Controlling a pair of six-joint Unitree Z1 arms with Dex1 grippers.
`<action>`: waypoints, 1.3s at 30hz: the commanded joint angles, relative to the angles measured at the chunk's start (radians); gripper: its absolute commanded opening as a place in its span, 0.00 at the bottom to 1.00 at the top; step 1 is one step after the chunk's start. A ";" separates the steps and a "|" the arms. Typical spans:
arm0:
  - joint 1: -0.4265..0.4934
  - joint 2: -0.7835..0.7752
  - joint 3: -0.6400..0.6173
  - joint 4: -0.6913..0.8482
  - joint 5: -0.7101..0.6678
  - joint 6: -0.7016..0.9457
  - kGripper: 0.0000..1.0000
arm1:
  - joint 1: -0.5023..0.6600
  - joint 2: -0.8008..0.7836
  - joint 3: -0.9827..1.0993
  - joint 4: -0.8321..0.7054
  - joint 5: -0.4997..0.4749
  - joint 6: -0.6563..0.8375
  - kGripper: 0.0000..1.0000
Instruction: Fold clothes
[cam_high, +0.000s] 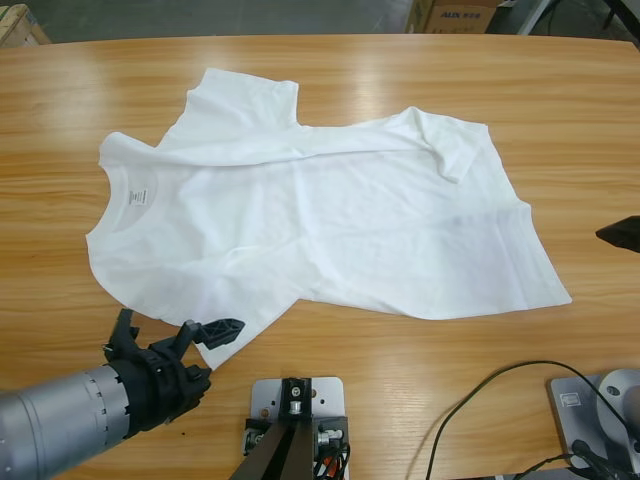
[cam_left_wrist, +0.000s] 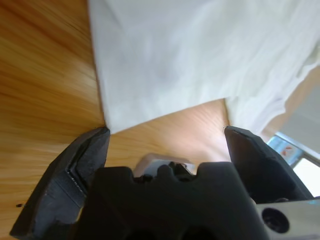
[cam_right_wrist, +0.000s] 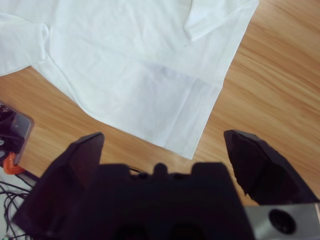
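We see the T-shirt (cam_high: 320, 215) lying mostly unfolded; folding remains. Left gripper (cam_high: 185, 345) gapes empty just short of its sleeve; right gripper (cam_right_wrist: 162, 145), likewise agape, faces the hem.

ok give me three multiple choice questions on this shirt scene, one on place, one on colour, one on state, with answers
1. Where is the left pincer relative to the T-shirt?
A. by the near sleeve corner
B. on the collar
C. at the far hem

2. What colour is the T-shirt?
A. blue
B. white
C. grey

3. How does the T-shirt lie on the table?
A. folded into a neat square
B. hanging off the edge
C. spread out, one hem corner turned over onto the body

Answers:
1 A, the left wrist view shows a sleeve corner just ahead of its open jaws.
2 B, plain white in all views.
3 C, the high view shows it opened out with a hem corner flipped inward.
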 joint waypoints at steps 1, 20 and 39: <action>-0.010 0.119 0.112 -0.143 0.004 -0.012 0.76 | 0.007 -0.018 0.033 -0.011 -0.012 0.011 0.98; -0.041 0.144 0.175 -0.151 0.002 -0.037 0.00 | 0.007 -0.035 0.036 -0.012 -0.012 0.011 0.98; -0.089 -0.339 -0.025 0.527 0.008 -0.074 0.00 | 0.007 -0.046 0.047 -0.031 -0.008 0.014 0.98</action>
